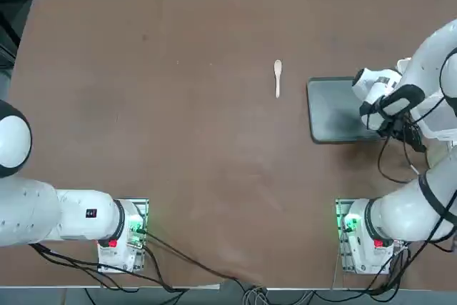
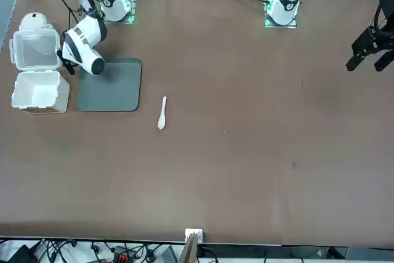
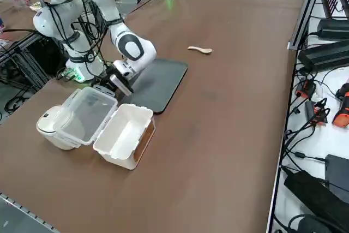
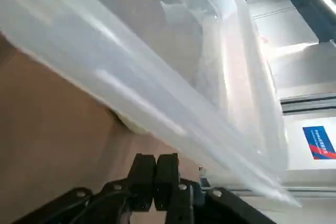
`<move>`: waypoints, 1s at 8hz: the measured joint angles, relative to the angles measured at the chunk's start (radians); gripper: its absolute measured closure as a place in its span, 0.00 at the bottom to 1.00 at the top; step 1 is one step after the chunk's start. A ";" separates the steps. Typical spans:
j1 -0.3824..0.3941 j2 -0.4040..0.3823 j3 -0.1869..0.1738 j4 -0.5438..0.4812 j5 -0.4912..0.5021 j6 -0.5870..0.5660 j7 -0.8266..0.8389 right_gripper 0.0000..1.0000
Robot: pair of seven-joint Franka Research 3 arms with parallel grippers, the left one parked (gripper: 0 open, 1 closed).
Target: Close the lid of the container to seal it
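Spanning brown table (image 1: 178,141): grey tray (image 1: 332,108), spoon (image 1: 278,76).

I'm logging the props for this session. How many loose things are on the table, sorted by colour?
White or translucent white: 3 - the container with its open lid, the round cup, the spoon.
Dark grey: 1 - the flat tray.
Total: 4.
The right claw, shut and empty, sits low beside the lid.
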 joint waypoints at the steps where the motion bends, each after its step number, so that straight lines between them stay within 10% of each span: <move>1: -0.024 0.005 0.000 0.000 -0.025 0.005 0.005 0.96; 8: 0.023 -0.115 0.017 0.081 -0.043 -0.106 -0.184 0.96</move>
